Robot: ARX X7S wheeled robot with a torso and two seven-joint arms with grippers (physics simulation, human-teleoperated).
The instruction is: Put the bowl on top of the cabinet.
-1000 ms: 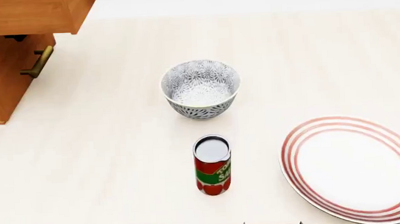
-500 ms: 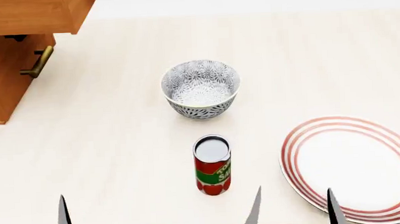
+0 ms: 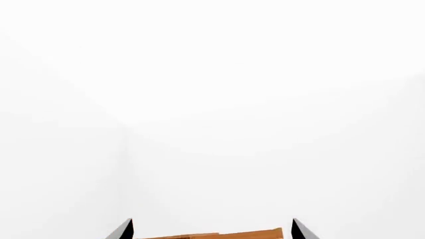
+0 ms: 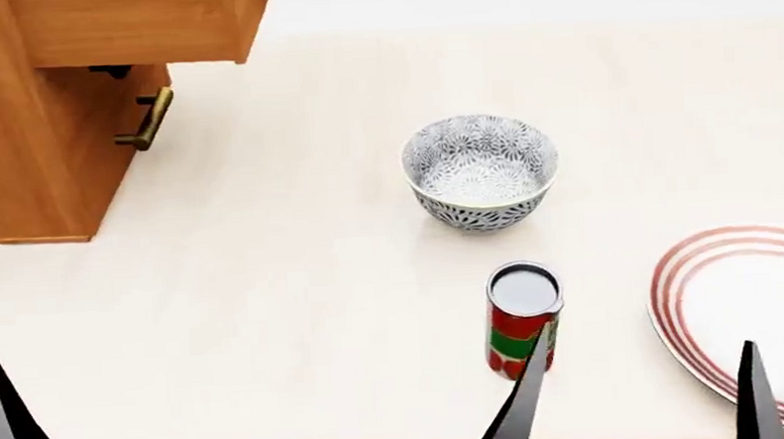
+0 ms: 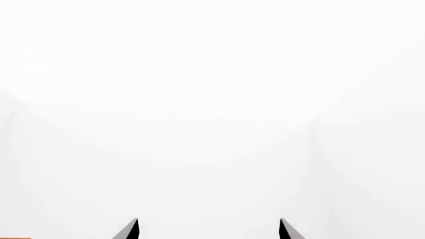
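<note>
I am looking down on a pale wood-grain tabletop (image 4: 276, 284). The small deep round bowl (image 4: 480, 172), white with a dense grey-black floral pattern, is standing upright near the middle of it, free of any grip. The large orange-brown wood-grain cabinet (image 4: 57, 115) with a brass bar handle (image 4: 147, 121) is rising at the far left, well apart from the bowl.

My right pincer (image 4: 638, 397) is showing two dark fingertips spread wide at the near edge, holding nothing. Of my left pincer (image 3: 211, 230), the wrist view is showing two tips set wide apart with nothing between them.

I judge the step in hand to be the reach for the bowl. A red and green tin can (image 4: 521, 318) is standing just in front of the bowl, so I should be coming in from above or from the side, closing one finger inside the rim and one outside.

The bowl is looking empty. The flat white plate with red rings (image 4: 740, 313), at the right, is also carrying nothing.
</note>
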